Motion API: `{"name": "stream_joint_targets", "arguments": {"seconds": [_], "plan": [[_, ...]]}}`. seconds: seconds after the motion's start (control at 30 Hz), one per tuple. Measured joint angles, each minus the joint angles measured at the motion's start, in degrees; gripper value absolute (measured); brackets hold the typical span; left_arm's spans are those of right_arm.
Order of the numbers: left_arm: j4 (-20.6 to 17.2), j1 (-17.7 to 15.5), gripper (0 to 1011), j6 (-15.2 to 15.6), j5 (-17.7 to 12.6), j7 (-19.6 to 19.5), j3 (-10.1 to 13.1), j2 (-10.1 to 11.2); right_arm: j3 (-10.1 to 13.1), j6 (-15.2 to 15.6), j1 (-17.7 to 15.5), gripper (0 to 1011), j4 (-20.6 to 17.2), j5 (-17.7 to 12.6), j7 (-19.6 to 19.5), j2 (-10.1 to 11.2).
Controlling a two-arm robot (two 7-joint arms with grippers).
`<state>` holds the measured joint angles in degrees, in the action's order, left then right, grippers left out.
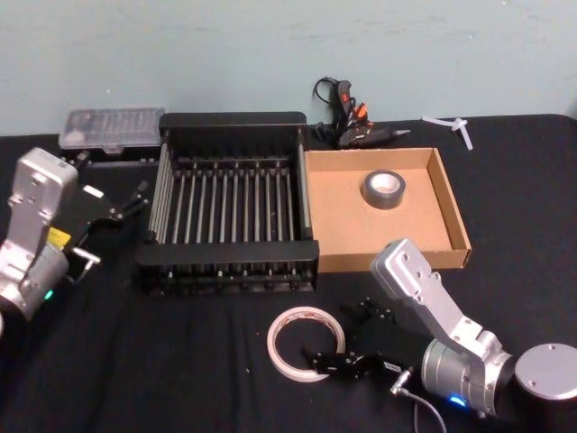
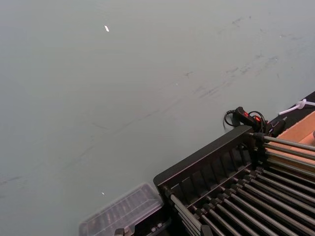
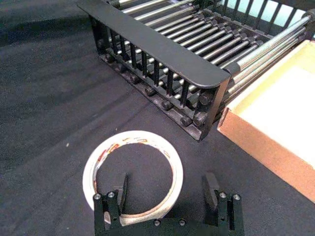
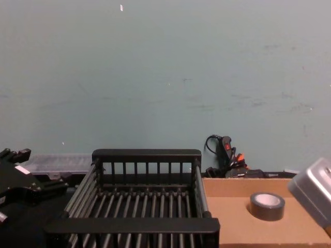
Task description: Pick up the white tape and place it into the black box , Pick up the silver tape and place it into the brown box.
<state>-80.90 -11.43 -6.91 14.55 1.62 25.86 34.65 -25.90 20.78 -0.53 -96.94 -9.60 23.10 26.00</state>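
Right gripper (image 1: 347,338) is nearest to us, low over the black counter (image 1: 180,361) at the front. Its jaws are spread wide and hold nothing. In the right wrist view one finger (image 3: 120,189) sits inside the ring of the white tape (image 3: 133,174) and the other finger (image 3: 211,187) is outside it, so they straddle the ring's wall without closing on it. White tape lies flat on the counter, just in front of the black box (image 1: 230,216), near its front right corner.

Silver tape (image 1: 385,189) stands flat inside the brown box (image 1: 455,216), toward the back of the tray. Brown box sits right beside the black box, their side walls touching or nearly so.

Left gripper (image 1: 122,209) is up on the left, beside the black box's left wall, well apart from both tapes. Its jaws are wide open and empty.

Behind the boxes we see a clear plastic case (image 1: 110,128) and a glue gun (image 1: 347,113) by the wall.
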Motion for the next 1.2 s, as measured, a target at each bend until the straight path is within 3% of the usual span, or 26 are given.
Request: {"name": "stream_joint_targets", "arguments": {"seconds": [0.13, 0.37, 1.07, 1.2], "plan": [[0.0, 0.0, 1001, 0.0, 0.0, 0.0, 0.0, 0.0, 0.0, 0.0, 0.0, 985, 0.0, 0.0, 0.0, 0.0], [0.0, 0.0, 1001, 0.0, 0.0, 0.0, 0.0, 0.0, 0.0, 0.0, 0.0, 834, 0.0, 0.0, 0.0, 0.0], [0.0, 0.0, 1001, 0.0, 0.0, 0.0, 0.0, 0.0, 0.1, -0.1, 0.0, 145, -0.1, -0.1, 0.1, 0.0], [0.0, 0.0, 1001, 0.0, 0.0, 0.0, 0.0, 0.0, 0.1, -0.1, 0.0, 109, -0.1, -0.1, 0.1, 0.0]]}}
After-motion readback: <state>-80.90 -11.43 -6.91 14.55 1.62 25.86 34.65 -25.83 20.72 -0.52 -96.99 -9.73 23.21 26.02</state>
